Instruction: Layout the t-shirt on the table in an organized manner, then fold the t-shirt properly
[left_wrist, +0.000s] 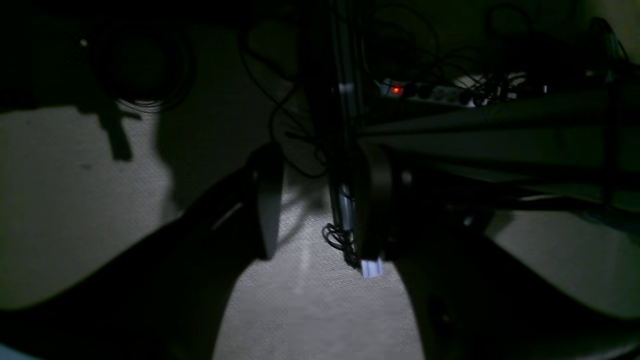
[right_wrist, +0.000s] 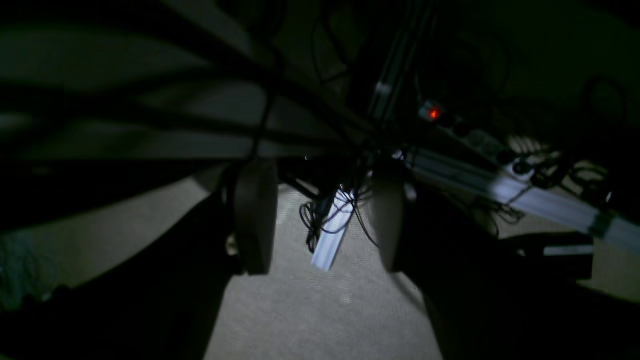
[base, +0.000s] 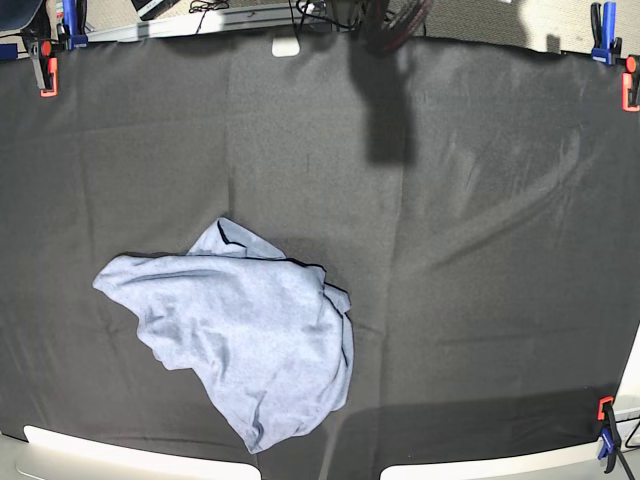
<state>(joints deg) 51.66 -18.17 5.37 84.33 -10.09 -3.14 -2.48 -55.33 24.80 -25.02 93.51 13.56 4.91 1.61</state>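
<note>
The t-shirt (base: 240, 340) lies crumpled in a light blue-grey heap on the front left part of the table (base: 480, 250), a wide black cloth surface. No lettering shows on it. Neither gripper appears in the base view. The dim left wrist view shows my left gripper (left_wrist: 320, 210) open, its two dark fingers (left_wrist: 265, 200) apart with only carpeted floor, cables and framing between them. My right gripper (right_wrist: 321, 220) in the right wrist view is open too, with nothing held. Both wrist views look at the floor, away from the shirt.
Red and blue clamps hold the cloth at the back left (base: 45, 70), back right (base: 605, 30) and front right (base: 607, 430). White shapes (base: 100, 455) sit along the front edge. A power strip with a red light (left_wrist: 396, 90), cables and aluminium framing fill the wrist views.
</note>
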